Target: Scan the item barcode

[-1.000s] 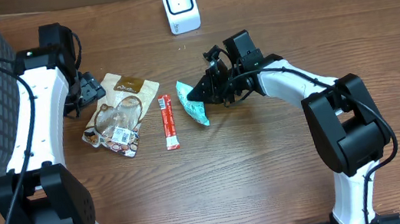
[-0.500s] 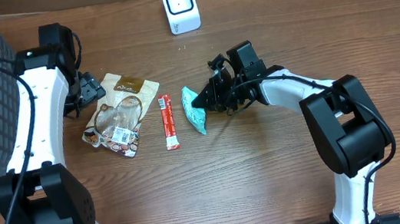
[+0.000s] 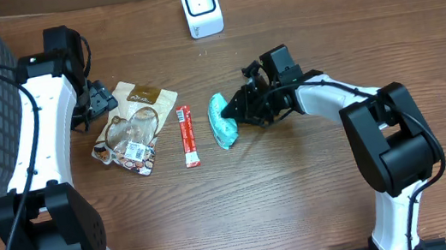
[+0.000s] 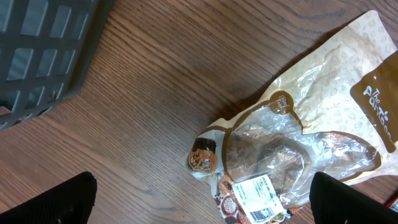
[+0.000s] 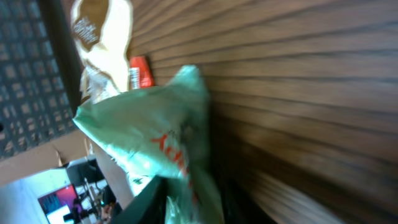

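Evidently the right gripper (image 3: 245, 109) had brought the teal packet (image 3: 221, 119) down over the last second. Earlier the packet had stood tilted up off the table (image 3: 301, 192) in the jaws; now it lay curled on the wood, on the robot's side of the scanner (image 3: 201, 7) and well apart from it. The arm itself had drawn a little further right of the scanner than before. The jaws had begun to part (the wrist view was too blurred to show how far), and with the packet's end at the dark fingertips we could not tell whether it was gripped or already let go. We judged this to be a set-down, perhaps to take a better hold, since the packet was nowhere near the scanner's window and we could see no barcode on its upper face. Further left of the scanner, the red stick (image 3: 188, 136) and the brown pouch (image 3: 132, 124) lay where they had been. The left gripper (image 4: 202, 202) hung spread wide and empty above the pouch, unmoved. The scan itself seemed not yet done.
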Controlling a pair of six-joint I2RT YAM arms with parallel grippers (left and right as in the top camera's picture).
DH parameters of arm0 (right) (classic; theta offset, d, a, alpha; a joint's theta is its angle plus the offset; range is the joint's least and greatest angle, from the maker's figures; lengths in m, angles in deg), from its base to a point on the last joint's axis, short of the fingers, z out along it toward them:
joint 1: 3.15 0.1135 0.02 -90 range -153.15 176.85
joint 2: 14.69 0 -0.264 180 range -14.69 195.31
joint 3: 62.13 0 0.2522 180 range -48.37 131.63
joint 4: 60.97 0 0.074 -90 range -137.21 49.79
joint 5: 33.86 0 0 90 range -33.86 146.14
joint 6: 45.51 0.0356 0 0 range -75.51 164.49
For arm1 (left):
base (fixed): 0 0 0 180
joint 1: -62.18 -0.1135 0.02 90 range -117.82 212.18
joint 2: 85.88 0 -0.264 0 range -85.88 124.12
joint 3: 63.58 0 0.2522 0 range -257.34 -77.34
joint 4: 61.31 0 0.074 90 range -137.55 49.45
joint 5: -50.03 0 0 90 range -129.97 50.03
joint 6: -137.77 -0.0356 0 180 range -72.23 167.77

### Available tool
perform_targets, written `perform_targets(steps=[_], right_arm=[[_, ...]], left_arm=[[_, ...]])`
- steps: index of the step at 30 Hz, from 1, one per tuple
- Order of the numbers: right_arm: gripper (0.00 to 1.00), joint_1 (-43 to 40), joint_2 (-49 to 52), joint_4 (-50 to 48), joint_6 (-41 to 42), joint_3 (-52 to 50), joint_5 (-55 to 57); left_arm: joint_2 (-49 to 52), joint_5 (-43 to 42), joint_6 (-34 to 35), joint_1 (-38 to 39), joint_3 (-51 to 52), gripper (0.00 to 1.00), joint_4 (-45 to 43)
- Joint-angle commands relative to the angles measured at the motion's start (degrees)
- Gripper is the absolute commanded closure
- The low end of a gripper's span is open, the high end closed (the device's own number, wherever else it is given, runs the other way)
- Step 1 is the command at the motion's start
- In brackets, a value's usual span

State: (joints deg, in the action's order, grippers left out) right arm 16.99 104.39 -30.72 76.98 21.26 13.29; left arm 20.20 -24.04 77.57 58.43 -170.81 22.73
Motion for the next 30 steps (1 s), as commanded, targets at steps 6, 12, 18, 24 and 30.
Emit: perform_targets(steps=[6,12,18,24,30], right_arm=[[0.56,-2.56,-3.23,8.15,-1.25,-1.31,13.51],[0.56,-1.66,-8.37,12.02,-1.2,-1.31,18.64],[0.56,2.99,-8.35,14.6,-1.14,-1.42,22.58],[0.5,11.15,-8.33,15.34,0.11,-1.42,24.46],[0.49,18.6,-8.33,15.39,2.32,-1.42,25.92]], left_arm=[[-0.46,0.57,-0.02,0.39,-0.98,0.0,-0.07],[-0.46,0.57,-0.02,0.39,-0.98,0.0,-0.07],[-0.46,0.59,-0.02,0.39,-0.98,0.0,-0.07],[-0.46,0.57,-0.02,0.39,-0.98,0.0,-0.07],[-0.46,0.57,-0.02,0.39,-0.98,0.0,-0.07]])
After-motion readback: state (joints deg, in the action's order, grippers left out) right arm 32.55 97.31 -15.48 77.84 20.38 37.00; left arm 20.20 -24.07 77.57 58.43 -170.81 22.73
